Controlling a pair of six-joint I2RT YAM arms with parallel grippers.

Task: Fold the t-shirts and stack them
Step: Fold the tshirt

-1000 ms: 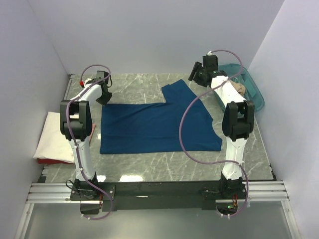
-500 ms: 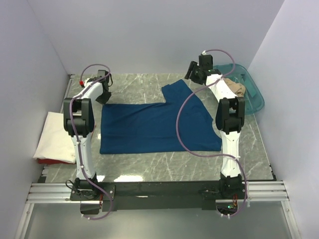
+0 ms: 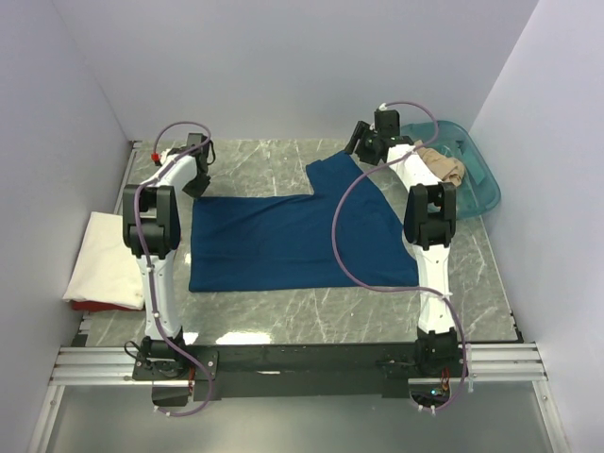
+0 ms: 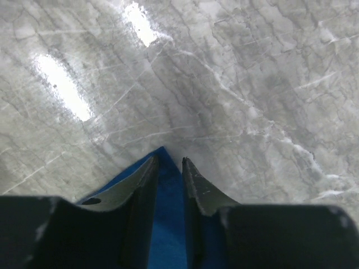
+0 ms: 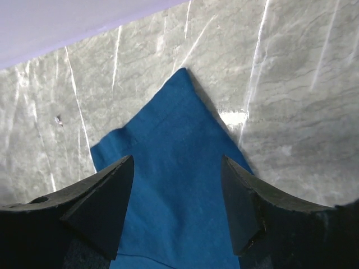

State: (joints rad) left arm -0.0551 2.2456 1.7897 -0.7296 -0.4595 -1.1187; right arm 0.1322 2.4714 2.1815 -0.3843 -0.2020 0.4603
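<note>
Navy blue cloth t-shirt (image 3: 293,241) flat on grey marble table (image 3: 264,165), right gripper (image 5: 176,160) spread over sleeve, left gripper (image 4: 169,162) near-closed at corner, clamping unclear.

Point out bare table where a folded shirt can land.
Bare table: the front strip between the navy shirt and the near edge; the rear patch left of its sleeve. Crowded: white shirt at left, tub at right rear.

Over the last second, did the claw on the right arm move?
Yes. The right gripper shifted left, away from the teal tub, and is now over the upper sleeve of the navy t-shirt.
</note>
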